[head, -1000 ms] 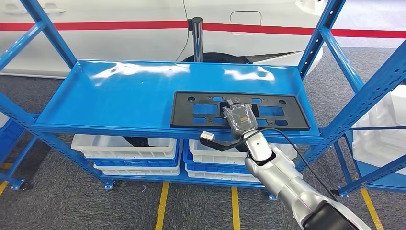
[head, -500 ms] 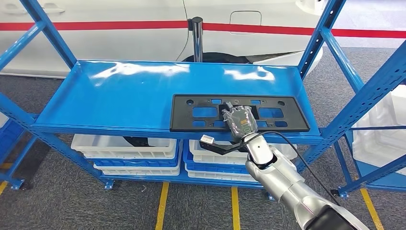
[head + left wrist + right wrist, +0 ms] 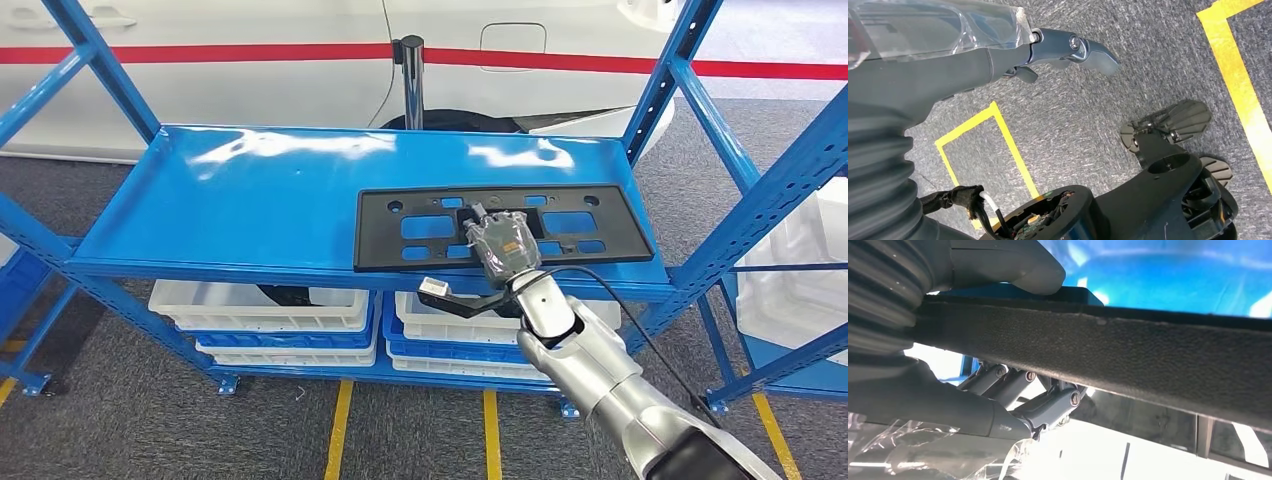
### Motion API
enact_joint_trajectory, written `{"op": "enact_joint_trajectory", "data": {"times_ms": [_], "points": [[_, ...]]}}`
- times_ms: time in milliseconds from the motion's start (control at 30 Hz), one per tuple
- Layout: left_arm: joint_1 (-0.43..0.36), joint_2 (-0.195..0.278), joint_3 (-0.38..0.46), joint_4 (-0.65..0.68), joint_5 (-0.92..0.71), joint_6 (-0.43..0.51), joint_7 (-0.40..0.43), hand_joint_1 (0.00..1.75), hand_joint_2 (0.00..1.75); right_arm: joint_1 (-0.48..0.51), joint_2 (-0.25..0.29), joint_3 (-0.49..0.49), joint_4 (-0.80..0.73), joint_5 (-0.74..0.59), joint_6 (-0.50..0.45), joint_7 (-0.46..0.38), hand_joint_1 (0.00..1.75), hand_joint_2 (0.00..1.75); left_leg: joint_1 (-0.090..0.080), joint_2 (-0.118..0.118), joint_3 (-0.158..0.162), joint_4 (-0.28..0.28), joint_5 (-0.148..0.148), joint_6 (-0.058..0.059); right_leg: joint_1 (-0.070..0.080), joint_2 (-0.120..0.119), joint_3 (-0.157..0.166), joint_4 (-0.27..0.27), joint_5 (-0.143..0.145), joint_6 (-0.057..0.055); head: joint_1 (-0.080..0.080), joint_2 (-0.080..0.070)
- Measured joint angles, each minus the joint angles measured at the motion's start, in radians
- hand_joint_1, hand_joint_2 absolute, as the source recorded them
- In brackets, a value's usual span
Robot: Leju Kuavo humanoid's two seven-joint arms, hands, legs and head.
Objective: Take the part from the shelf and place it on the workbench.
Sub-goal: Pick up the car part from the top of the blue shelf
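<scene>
A flat black plastic part (image 3: 380, 240) with several cut-outs lies at the front right of the blue shelf (image 3: 250, 200). My right hand (image 3: 500, 245) grips the part's near edge at its middle. In the right wrist view the thumb (image 3: 1013, 267) presses one face of the part (image 3: 1148, 355) and the fingers (image 3: 1048, 405) curl against the other. My left hand (image 3: 948, 55) hangs over the grey floor with its fingers (image 3: 1083, 47) stretched out and nothing in them.
White bins (image 3: 270, 310) sit stacked on the level under the shelf. Blue uprights (image 3: 770, 200) frame the shelf on the right and left. A white car body (image 3: 250, 30) and a silver post (image 3: 410, 80) stand behind. Yellow lines (image 3: 340, 430) mark the floor.
The black part has shifted a little in my right hand's grip, its right end rising slightly off the shelf. My right arm moved slightly with it.
</scene>
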Motion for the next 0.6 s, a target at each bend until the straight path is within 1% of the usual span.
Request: {"op": "enact_joint_trajectory", "data": {"times_ms": [167, 333, 467, 533, 567, 600], "points": [[0.0, -0.001, 0.0, 0.0, -0.001, -0.001, -0.011, 0.0, 1.75, -0.027, -0.008, 0.001, -0.029, 0.035, 0.02, -0.002, 1.75, 1.75, 0.0, 0.0, 0.0, 0.0, 0.0, 0.0, 0.0, 0.0, 0.0, 0.0, 0.0, 0.0, 0.0, 0.0], [0.0, -0.002, 0.0, 0.0, -0.005, -0.012, -0.016, 0.0, 1.75, -0.056, -0.01, 0.002, -0.047, 0.041, 0.026, -0.01, 1.75, 1.75, -0.001, 0.0, 0.0, 0.001, -0.001, 0.001, -0.001, 0.0, 0.0, 0.0, 0.0, 0.001, 0.0, 0.0], [-0.001, -0.002, 0.0, 0.0, -0.005, -0.016, -0.014, 0.0, 1.75, -0.065, -0.01, 0.005, -0.054, 0.03, 0.027, -0.015, 1.75, 1.75, -0.007, 0.0, -0.002, 0.005, -0.004, 0.012, -0.005, 0.0, 0.001, -0.001, 0.001, 0.01, 0.0, 0.0], [-0.002, -0.003, 0.0, 0.0, -0.005, -0.017, -0.012, 0.0, 1.75, -0.068, -0.01, 0.006, -0.057, 0.024, 0.026, -0.015, 1.75, 1.75, -0.003, 0.001, 0.002, -0.004, 0.004, 0.02, -0.005, 0.0, 0.0, 0.001, 0.0, 0.015, 0.0, 0.0], [-0.003, -0.004, 0.0, 0.0, -0.005, -0.018, -0.012, 0.0, 1.75, -0.07, -0.01, 0.007, -0.057, 0.021, 0.025, -0.016, 1.75, 1.75, 0.0, 0.002, 0.005, -0.01, 0.01, 0.024, -0.004, 0.0, -0.005, 0.014, -0.012, 0.018, 0.0, 0.0], [-0.005, -0.006, 0.001, 0.0, -0.005, -0.019, -0.012, 0.0, 1.75, -0.072, -0.01, 0.007, -0.058, 0.019, 0.025, -0.016, 1.75, 1.75, 0.004, 0.004, 0.007, -0.016, 0.014, 0.028, -0.003, 0.0, -0.019, 0.047, -0.037, 0.022, 0.0, 0.0]]}}
